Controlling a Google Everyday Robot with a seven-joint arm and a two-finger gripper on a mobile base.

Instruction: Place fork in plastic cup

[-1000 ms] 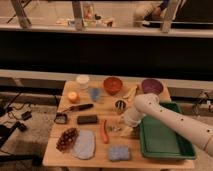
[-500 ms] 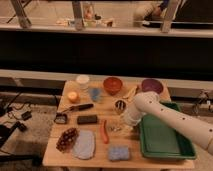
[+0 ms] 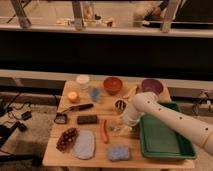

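Hardly anything has shifted since half a second ago: the arm keeps its place over the middle of the wooden table (image 3: 60, 155). At the left sit a dark red cluster (image 3: 67, 139), an orange fruit (image 3: 73, 96) and the black-handled knife (image 3: 77, 107), with the white round container (image 3: 83, 80) at the far edge. Just right of that, the plastic cup (image 3: 95, 93) stands upright and alone. Further right the carrot (image 3: 105, 131) lies lengthwise, and just beside it the gripper (image 3: 120, 126) hangs low at the tabletop, in front of the metal cup (image 3: 120, 105). The plastic cup is apart from the gripper, behind it and to its left. I cannot tell whether the gripper is spread or pressed together, and the fork cannot be made out. The green tray (image 3: 165, 145) fills the right side.
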